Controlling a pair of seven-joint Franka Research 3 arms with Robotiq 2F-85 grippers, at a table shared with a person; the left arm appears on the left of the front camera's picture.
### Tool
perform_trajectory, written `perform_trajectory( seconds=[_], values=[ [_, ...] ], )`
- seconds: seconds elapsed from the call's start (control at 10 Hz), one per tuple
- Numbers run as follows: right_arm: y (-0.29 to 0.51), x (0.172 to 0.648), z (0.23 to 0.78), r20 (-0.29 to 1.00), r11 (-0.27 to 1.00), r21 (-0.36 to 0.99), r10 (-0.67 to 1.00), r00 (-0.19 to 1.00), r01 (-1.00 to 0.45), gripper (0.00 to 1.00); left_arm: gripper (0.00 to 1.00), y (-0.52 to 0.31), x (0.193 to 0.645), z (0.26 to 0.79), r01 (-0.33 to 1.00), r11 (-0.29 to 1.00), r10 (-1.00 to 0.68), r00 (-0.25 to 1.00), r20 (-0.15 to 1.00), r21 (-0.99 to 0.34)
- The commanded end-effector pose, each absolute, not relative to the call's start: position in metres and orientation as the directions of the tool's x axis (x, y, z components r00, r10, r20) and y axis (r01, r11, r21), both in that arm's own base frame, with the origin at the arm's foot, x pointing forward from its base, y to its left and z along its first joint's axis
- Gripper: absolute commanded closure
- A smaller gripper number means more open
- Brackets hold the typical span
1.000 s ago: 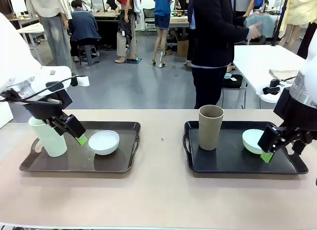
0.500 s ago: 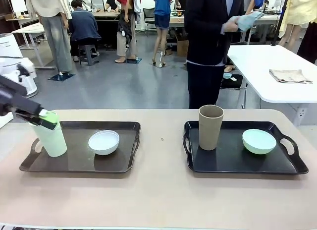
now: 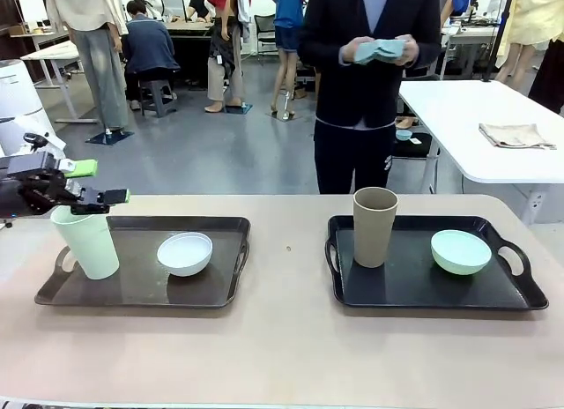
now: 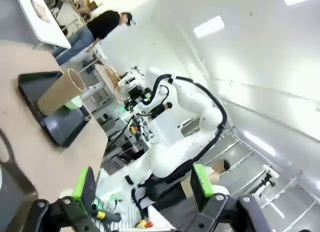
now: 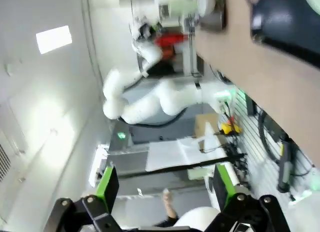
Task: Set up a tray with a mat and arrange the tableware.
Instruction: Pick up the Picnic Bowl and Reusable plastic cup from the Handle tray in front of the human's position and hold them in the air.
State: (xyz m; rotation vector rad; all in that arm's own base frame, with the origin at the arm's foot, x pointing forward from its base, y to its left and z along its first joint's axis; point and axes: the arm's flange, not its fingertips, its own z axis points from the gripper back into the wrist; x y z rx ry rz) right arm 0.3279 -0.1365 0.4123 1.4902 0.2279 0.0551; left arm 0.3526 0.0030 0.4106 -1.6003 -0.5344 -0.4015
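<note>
1. the left gripper (image 3: 99,183) hangs at the far left edge of the front view, just above the rim of the pale green cup (image 3: 85,242). its green pads are spread wide with nothing between them.
2. the left wrist view shows the same thing: two fingers rise from the bottom edge, well apart, with only the room in the gap.
3. the right gripper (image 5: 166,184) shows its own fingers in the right wrist view. the jaws are spread and empty (this picture is blurred and rolled over), and the dark shape in its top right corner is probably a corner of a tray.
4. the pale green cup stands upright at the left end of the left tray (image 3: 132,290), and the white bowl (image 3: 185,253) sits near it toward the tray's middle, apart from the cup.
5. the tan-brown cup (image 3: 375,226) stands upright at the left end of the right tray (image 3: 401,286). the mint green bowl (image 3: 461,251) rests toward that tray's right end, well apart from the cup.
6. both trays lie side by side on the beige table (image 3: 282,356), with bare tabletop between them.
7. a person (image 3: 370,92) in a dark jacket stands at the far side, behind the right tray, holding a pale blue cloth (image 3: 381,49) in both hands (image 3: 408,49) at chest height.
8. behind, to the right, a folded tan cloth (image 3: 515,134) lies on a white side table (image 3: 458,118).
</note>
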Motion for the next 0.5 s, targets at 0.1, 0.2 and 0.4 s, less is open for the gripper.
perform_trajectory(
  seconds=[0.1, 0.2, 0.4],
  values=[
    [-0.137, 0.3156, 0.4255, -0.03, 0.116, 0.993, 0.244, 0.969, 0.002, 0.0, 0.0, 0.0069, 0.346, 0.4131, 0.574, -0.035, 0.054, 0.818, 0.572, -0.818],
    [-0.137, 0.3156, 0.4255, -0.03, 0.116, 0.993, 0.244, 0.969, 0.002, 0.0, 0.0, 0.0069, 0.346, 0.4131, 0.574, -0.035, 0.054, 0.818, 0.572, -0.818],
    [-0.137, 0.3156, 0.4255, -0.03, 0.116, 0.993, 0.244, 0.969, 0.002, 0.0, 0.0, 0.0069, 0.346, 0.4131, 0.574, -0.035, 0.054, 0.818, 0.572, -0.818]
  ],
)
